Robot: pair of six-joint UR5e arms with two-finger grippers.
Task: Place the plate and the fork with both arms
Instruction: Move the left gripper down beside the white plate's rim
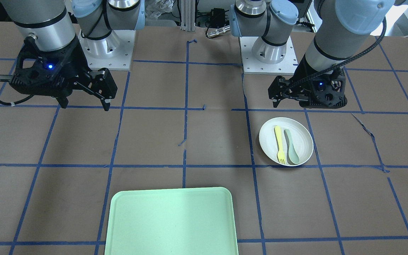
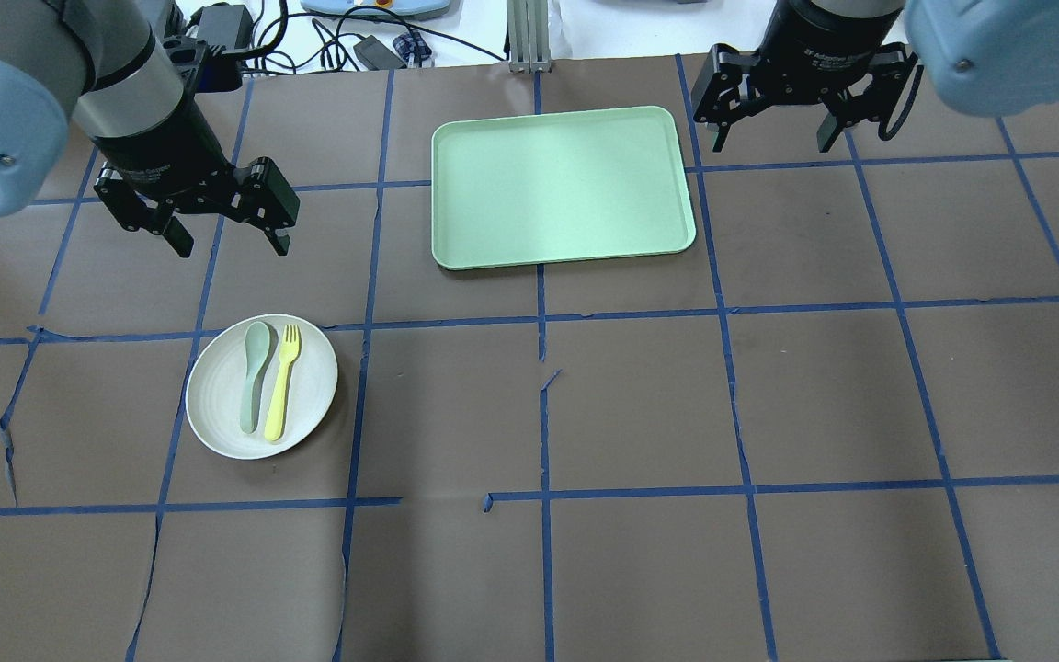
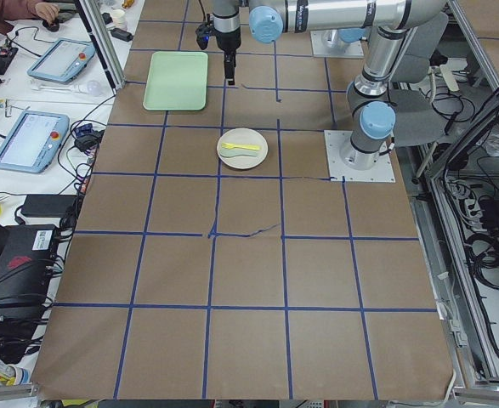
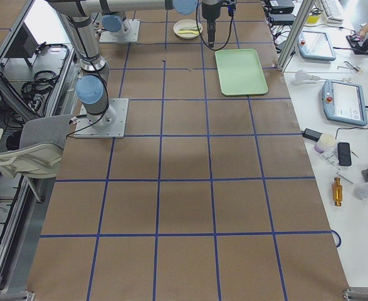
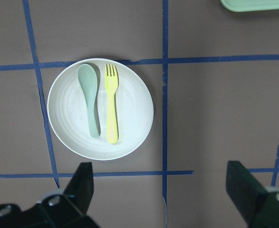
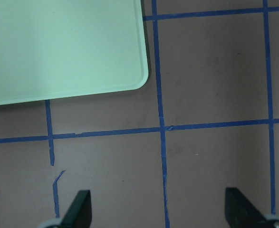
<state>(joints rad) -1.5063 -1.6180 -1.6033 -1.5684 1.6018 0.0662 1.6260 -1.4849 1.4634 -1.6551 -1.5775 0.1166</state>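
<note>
The plate [image 5: 134, 111], bearing the fork [image 5: 111, 107] and a spoon [image 5: 90, 102], is framed by the left wrist view; the tray [image 6: 58, 47] is shown mostly by the right. Overhead, the left gripper [image 2: 233, 246] and the right gripper [image 2: 773, 142] are seen with fingers spread apart.

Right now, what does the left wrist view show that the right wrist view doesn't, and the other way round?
Only the left wrist view: the white plate, with the yellow fork and the grey-green spoon lying side by side on it, and the left gripper. Only the right wrist view: a broad stretch of the mint-green tray, and the right gripper. Both: brown table cover with blue tape lines, an edge of the tray, and fingers spread apart, holding nothing.
</note>
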